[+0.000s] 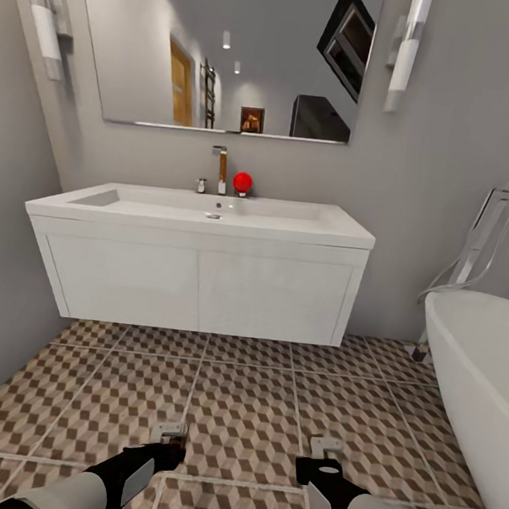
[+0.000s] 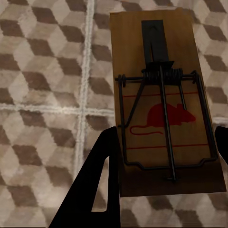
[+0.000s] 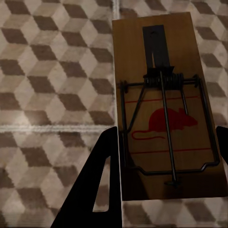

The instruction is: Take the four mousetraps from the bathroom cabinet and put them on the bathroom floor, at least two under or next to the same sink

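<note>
Left gripper (image 2: 161,156): its fingers sit against both long edges of a mousetrap (image 2: 164,99), closed on the board and holding it flat above the floor.
Right gripper (image 3: 164,156): clamped the same way on a second mousetrap (image 3: 166,102), with the red mouse print facing the camera.
Head view: left gripper (image 1: 168,442) and right gripper (image 1: 320,457) hang low at the near edge, each with a pale trap end at its tip.
Floor (image 1: 247,409): cube-pattern tiles, bare between the grippers and the vanity.
Sink (image 1: 204,212): straight ahead on the far wall, above a white wall-hung vanity (image 1: 197,284).
Bathtub (image 1: 481,362): at the right, clear of both arms.
Step in hand: carrying two traps toward the sink, apparently.
Next move: go forward, lower both arms, and release the traps on the tiles under or directly beside the vanity.
</note>
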